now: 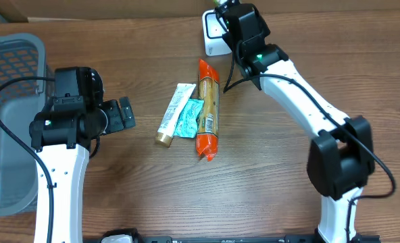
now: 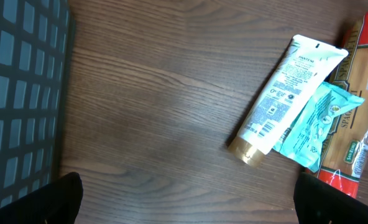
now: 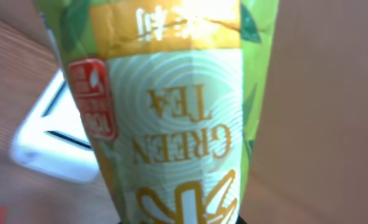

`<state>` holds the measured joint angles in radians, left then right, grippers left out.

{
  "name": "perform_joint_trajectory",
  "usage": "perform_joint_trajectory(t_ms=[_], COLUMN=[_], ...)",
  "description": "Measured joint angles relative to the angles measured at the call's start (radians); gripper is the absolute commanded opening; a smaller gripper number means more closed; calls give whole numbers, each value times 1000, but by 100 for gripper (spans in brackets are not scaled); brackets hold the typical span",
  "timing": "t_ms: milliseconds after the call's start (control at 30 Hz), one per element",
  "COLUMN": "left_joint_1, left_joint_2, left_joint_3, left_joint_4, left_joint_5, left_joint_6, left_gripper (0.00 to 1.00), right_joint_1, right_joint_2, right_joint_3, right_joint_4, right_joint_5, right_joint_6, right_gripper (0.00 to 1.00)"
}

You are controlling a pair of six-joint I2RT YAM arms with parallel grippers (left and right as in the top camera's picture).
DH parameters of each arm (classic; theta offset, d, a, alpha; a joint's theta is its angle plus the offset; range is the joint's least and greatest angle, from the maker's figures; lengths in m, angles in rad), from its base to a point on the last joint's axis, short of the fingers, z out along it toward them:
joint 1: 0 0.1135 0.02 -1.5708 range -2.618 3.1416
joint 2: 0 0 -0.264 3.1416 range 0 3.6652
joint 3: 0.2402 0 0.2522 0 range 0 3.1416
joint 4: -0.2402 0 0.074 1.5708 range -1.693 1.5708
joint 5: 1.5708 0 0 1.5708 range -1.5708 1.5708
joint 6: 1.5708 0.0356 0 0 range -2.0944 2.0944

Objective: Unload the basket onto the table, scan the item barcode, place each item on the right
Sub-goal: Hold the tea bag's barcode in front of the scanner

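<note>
Green tea packet [image 3: 184, 118] fills the right wrist view, inverted, held before the white scanner [image 3: 47, 140]; no barcode shows. Overhead: right tool [image 1: 223, 8] grips it narrowly above the scanner; left tool [image 1: 124, 113] stands wide, empty. Left wrist: tube [image 2: 283, 93], sachet [image 2: 317, 124], spaghetti pack [image 2: 358, 93] lie on the desk [image 2: 159, 93]. Scan judged under way, unconfirmed.

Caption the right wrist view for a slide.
Close-up: green tea packet held with its label upside down, white scanner behind it.
</note>
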<state>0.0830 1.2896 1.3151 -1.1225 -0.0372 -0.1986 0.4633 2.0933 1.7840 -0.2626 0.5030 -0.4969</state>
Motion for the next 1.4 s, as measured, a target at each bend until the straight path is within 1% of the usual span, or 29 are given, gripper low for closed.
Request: perform_joint_trajectory(t_ms=[200, 333, 467, 767, 1400], left_joint_1=[0, 0, 0, 0, 0], left_joint_2=[0, 0, 0, 0, 0], left_joint_3=[0, 0, 0, 0, 0], left_joint_4=[1, 0, 0, 0, 0], left_joint_5=[0, 0, 0, 0, 0], left_joint_6=[0, 0, 0, 0, 0], left_gripper=[99, 100, 100, 100, 100], right_joint_1=[-4, -2, 2, 4, -1], right_joint_2=[143, 242, 299, 319, 319], right_joint_3=[0, -1, -3, -3, -3], right_joint_4=[198, 381, 436, 488, 523], right_joint_5=[55, 120, 167, 177, 128], right_joint_6=[-246, -343, -401, -427, -428], right_gripper=[4, 4, 4, 4, 4])
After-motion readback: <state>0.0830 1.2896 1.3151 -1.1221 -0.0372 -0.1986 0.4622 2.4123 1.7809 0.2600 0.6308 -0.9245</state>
